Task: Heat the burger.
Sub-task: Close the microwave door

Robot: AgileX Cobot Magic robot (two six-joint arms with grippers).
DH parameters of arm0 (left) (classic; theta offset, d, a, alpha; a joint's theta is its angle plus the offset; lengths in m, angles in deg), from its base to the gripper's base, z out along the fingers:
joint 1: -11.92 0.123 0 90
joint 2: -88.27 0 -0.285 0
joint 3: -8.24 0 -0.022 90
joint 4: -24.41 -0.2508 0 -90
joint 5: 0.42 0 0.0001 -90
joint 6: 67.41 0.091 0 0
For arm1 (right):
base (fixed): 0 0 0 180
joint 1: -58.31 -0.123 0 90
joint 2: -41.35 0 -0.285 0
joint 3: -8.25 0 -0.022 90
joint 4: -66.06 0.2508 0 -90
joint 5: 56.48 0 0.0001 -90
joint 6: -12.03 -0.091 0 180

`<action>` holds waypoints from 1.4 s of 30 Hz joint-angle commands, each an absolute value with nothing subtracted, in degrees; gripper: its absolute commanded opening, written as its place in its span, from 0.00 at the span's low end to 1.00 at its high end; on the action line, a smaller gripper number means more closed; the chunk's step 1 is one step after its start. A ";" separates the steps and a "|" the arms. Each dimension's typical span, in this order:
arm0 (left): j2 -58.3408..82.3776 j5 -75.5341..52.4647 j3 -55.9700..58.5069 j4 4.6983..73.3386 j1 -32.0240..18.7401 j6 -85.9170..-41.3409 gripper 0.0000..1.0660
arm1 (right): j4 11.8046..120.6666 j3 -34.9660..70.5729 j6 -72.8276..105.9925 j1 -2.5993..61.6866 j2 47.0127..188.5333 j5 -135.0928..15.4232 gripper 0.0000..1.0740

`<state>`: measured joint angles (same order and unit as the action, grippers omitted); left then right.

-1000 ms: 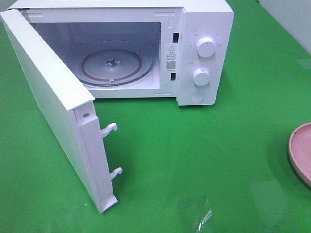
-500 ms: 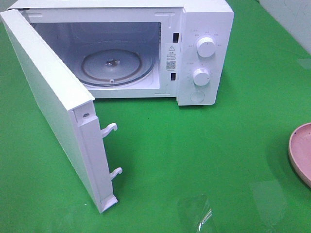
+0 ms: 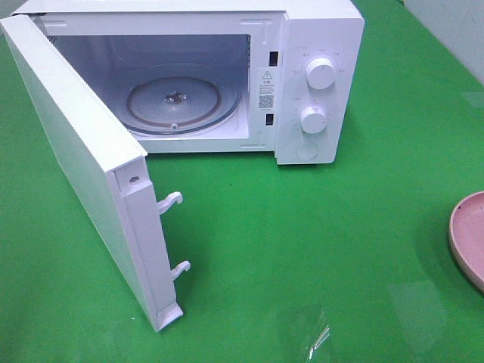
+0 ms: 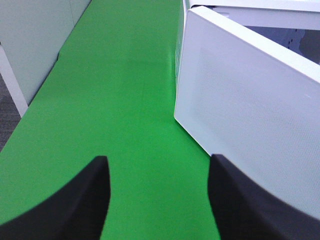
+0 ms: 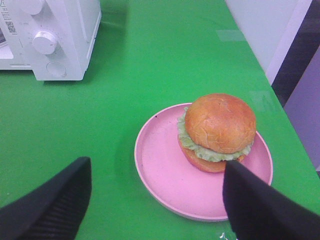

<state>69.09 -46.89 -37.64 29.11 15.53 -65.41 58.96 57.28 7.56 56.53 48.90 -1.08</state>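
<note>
A white microwave [image 3: 227, 68] stands at the upper left of the overhead frame on a green table [image 3: 318, 249], its door [image 3: 83, 166] swung fully open toward the lower left and two latch hooks [image 3: 172, 201] jutting from the door's edge. Inside, a glass turntable [image 3: 178, 102] lies bare on the oven floor. Two white dials [image 3: 321, 74] sit one above the other on the control panel at the right of the oven. At the right edge of that frame only a sliver of a pink plate [image 3: 467, 238] shows. In the right wrist view the burger [image 5: 217, 131], with its glossy brown bun and a frill of lettuce, rests on that plate, toward its far-right side, well apart from the microwave. The right gripper [image 5: 157, 200] hangs above the plate's near rim, its dark fingers [image 5: 50, 205] spread wide and holding nothing. In the left wrist view the left gripper [image 4: 157, 192] hovers over bare green cloth just beside the door's outer face, fingers [image 4: 70, 200] apart and empty.
</note>
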 commanded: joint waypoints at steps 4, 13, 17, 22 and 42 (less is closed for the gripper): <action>61.12 -38.69 -37.98 29.16 15.59 -65.52 0.10 | 59.07 57.45 7.62 56.82 47.36 -1.48 0.66; 51.09 -16.29 -45.89 30.48 15.59 -65.52 0.00 | 59.07 57.45 7.62 56.82 47.36 -1.48 0.66; 48.97 -5.35 -49.67 30.48 15.59 -65.52 0.00 | 59.07 57.45 7.62 56.82 47.36 -1.48 0.66; 43.65 11.50 -55.91 30.48 15.59 -65.52 0.00 | 59.07 57.45 7.62 56.82 47.36 -1.48 0.66; 12.53 46.85 -57.69 9.97 15.59 -79.10 0.00 | 59.07 57.45 7.62 56.82 47.36 -1.48 0.66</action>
